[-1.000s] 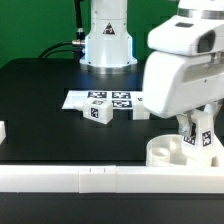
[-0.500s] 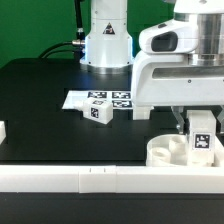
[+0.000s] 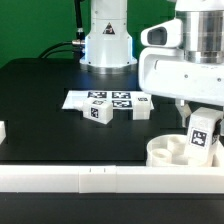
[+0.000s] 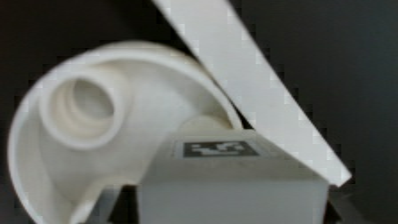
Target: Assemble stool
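The round white stool seat [image 3: 168, 151] lies at the front of the exterior view's right, just behind the rail. My gripper [image 3: 203, 126] is shut on a white blocky leg [image 3: 202, 137] with a black-and-white tag, holding it upright at the seat's right side. I cannot tell whether the leg touches the seat. In the wrist view the tagged leg [image 4: 228, 170] fills the space between my fingers, with the seat [image 4: 54, 150] and one round socket [image 4: 80, 105] below it. Two more loose legs [image 3: 98, 113] [image 3: 142, 110] lie on the black table.
The marker board [image 3: 108, 98] lies flat mid-table in front of the robot base [image 3: 107, 40]. A long white border rail [image 3: 90, 179] runs along the front edge and also crosses the wrist view [image 4: 240, 70]. A small white piece [image 3: 3, 130] sits at the exterior view's left edge.
My wrist has turned and the arm housing has turned with it. The held leg has moved slightly right and stays over the seat's right side.
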Robot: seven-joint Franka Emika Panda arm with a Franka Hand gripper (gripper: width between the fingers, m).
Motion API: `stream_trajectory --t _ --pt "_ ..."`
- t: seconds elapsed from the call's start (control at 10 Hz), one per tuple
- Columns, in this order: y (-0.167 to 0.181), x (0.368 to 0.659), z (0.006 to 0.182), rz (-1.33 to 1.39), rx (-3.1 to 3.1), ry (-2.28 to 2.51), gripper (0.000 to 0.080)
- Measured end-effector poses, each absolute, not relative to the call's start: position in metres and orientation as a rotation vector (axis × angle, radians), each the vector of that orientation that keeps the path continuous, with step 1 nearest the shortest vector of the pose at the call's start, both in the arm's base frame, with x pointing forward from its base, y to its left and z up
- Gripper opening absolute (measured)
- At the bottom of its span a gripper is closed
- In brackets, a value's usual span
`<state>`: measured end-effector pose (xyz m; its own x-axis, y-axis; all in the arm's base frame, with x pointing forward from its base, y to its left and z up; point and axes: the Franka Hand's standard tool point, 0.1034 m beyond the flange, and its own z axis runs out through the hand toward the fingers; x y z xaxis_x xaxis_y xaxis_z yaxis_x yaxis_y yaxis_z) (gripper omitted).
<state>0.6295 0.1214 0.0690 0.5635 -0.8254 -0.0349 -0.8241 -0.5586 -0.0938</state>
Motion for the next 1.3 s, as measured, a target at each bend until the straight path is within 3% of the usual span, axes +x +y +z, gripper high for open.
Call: stream_trajectory --t 0.6,0.8,1.3 --pt "0.126 0.628 0.067 0.049 -2.266 1.982 0.0334" --pt "0.133 0.629 0.068 0.094 -1.764 2.410 0.0334" --pt "0.134 0.625 0.065 0.107 -1.724 2.420 0.0336"
